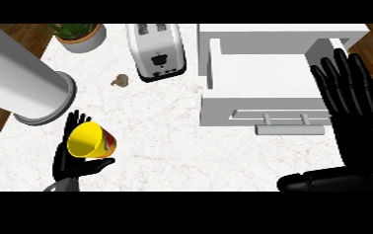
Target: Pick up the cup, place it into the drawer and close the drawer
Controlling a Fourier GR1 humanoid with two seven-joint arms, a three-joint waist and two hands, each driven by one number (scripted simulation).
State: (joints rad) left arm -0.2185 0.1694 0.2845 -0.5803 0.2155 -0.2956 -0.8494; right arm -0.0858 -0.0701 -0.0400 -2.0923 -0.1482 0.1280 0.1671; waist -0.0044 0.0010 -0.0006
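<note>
A: Where is the cup [89,140] at this moment?

B: At the lower left of the frame, yellow, tipped so its open mouth faces up and to the left. The left hand [73,163] is open at it, not yet closed round it, with the fingers showing behind the rim and the thumb below.

A: And the drawer [256,82]?

B: It takes up the right half of the frame, upper and middle. It is a white box, pulled open, with its inside showing as a pale hollow. Its front panel sits toward the bottom, with a grey handle [290,129] just below it. The cup is well apart from it, across the white marbled counter [189,154].

A: What about the other hand?

B: The right hand [344,87] is at the right edge, over the drawer's right side, fingers straight and spread, holding nothing.

A: Anything else on the counter?

B: A white toaster [155,49] at the upper middle, between the plant and the drawer. A potted plant [79,34] sits in the upper left corner. A large grey cylinder [30,82] lies at the left edge, above the cup. A small brown object [120,80] rests just left of the toaster; I cannot tell what it is
</note>
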